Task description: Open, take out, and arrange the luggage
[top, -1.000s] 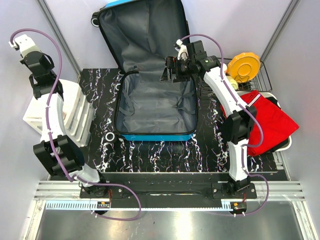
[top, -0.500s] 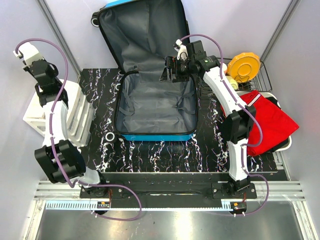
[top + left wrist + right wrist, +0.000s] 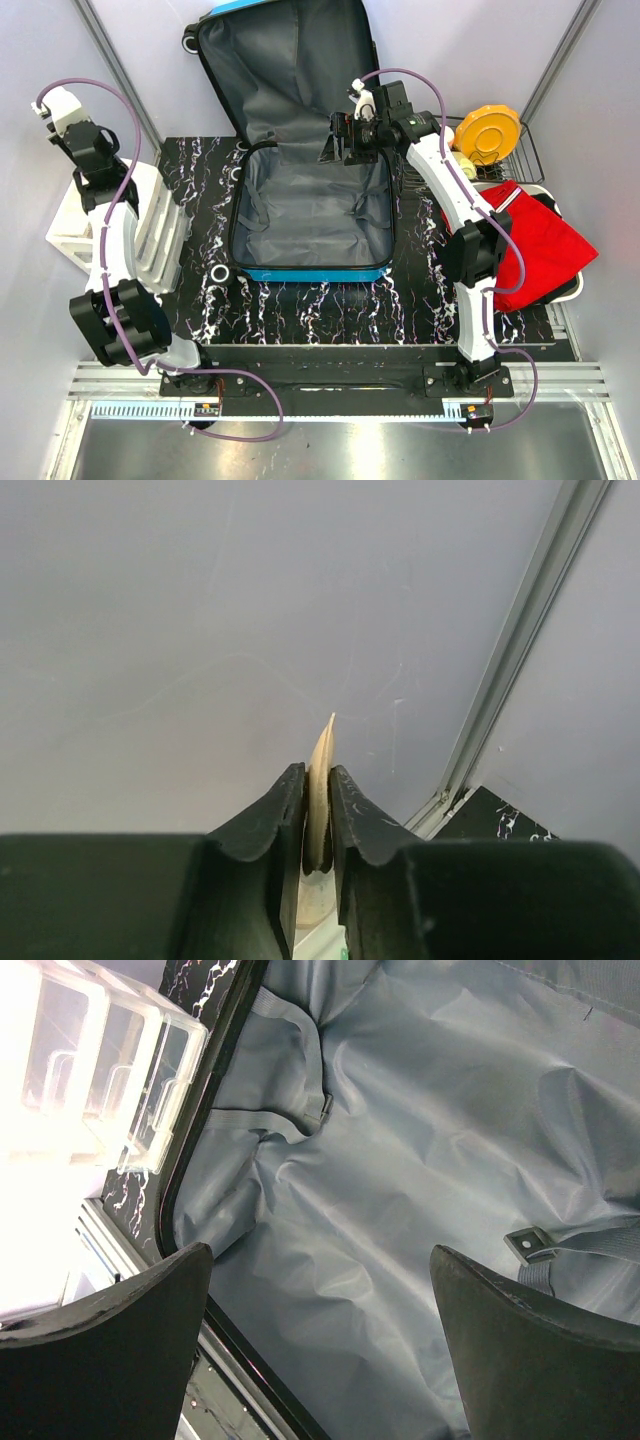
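Note:
The luggage [image 3: 310,272], a blue suitcase, lies open in the middle of the black marble mat, its lid [image 3: 285,60] leaning back against the wall. Only grey lining [image 3: 400,1110] and straps show inside it. My right gripper [image 3: 320,1260] hangs open over the case's right rear corner [image 3: 335,140], with nothing between its fingers. My left arm [image 3: 90,150] is raised at the far left above the white bins. Its gripper [image 3: 318,775] faces the wall and is shut on a thin cream plate-like piece [image 3: 322,755] held edge-on.
White plastic bins [image 3: 150,220] stand left of the case and also show as the bins [image 3: 80,1080] in the right wrist view. A wire rack with a yellow plate [image 3: 487,130] is at the back right. A red cloth [image 3: 540,245] lies on a white tray at the right.
My left wrist has shifted a little to the right and down over the bins. The right arm and the suitcase have not moved.

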You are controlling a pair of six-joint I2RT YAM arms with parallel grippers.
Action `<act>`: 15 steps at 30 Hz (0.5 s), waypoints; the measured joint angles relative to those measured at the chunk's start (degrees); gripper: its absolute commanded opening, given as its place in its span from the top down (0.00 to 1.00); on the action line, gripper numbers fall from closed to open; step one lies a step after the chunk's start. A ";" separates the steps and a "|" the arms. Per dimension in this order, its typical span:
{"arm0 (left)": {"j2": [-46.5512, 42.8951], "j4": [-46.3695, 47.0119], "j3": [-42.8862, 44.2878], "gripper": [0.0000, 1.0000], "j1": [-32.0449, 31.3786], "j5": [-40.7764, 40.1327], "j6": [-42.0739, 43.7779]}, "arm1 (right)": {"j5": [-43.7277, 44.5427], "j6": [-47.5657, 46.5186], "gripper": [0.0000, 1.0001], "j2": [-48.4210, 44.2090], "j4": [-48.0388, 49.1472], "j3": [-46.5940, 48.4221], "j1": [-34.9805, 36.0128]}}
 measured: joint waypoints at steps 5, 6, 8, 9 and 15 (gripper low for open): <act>0.00 -1.07 0.02 0.55 -0.13 -1.01 -0.96 | 0.00 0.07 0.02 0.00 -0.02 0.00 0.00; 0.00 -1.09 0.02 0.53 -0.13 -1.16 -1.22 | 0.00 0.07 0.02 0.00 -0.02 0.00 0.00; 0.00 -1.25 0.02 0.47 -0.13 -1.40 -1.70 | 0.02 0.07 0.02 0.00 -0.02 0.00 0.00; 0.00 -1.44 0.02 0.46 -0.13 -1.46 -1.92 | 0.02 0.07 0.02 0.00 -0.02 0.00 0.00; 0.00 -3.13 0.02 0.25 -0.13 -1.44 -3.30 | 0.00 0.04 0.02 0.00 -0.02 0.00 0.00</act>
